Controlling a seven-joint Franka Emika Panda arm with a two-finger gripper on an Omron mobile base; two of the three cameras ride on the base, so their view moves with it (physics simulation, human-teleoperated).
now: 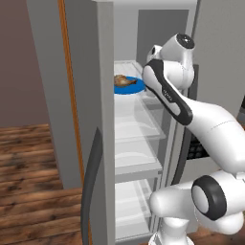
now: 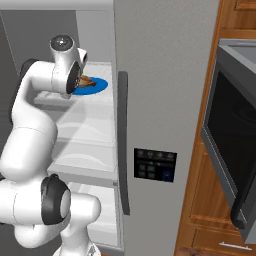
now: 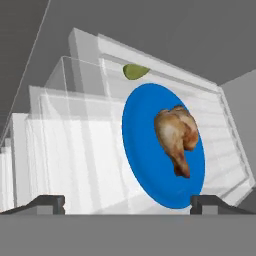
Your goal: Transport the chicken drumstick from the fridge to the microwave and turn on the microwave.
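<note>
The fridge [image 1: 86, 95] stands with one door open onto white shelves. On an upper shelf the golden-brown chicken drumstick [image 1: 125, 81] [image 2: 88, 80] lies on a round blue plate [image 1: 131, 89] [image 2: 98, 86]. In the hand view the chicken drumstick [image 3: 176, 135] rests on the right half of the plate [image 3: 142, 150], a short way ahead of my gripper [image 3: 128, 204]. The gripper is open, its dark fingertips [image 3: 47, 202] wide apart with nothing between them. The microwave [image 2: 227, 140] hangs at the right, its black-glass door swung open.
A small green thing [image 3: 135, 71] lies beside the plate on the shelf. The shut fridge door [image 2: 160, 75] with its black panel [image 2: 155, 164] stands between the shelves and the microwave. Wooden cabinets [image 2: 200, 200] frame the microwave. Translucent shelf walls [image 3: 65, 125] flank the plate.
</note>
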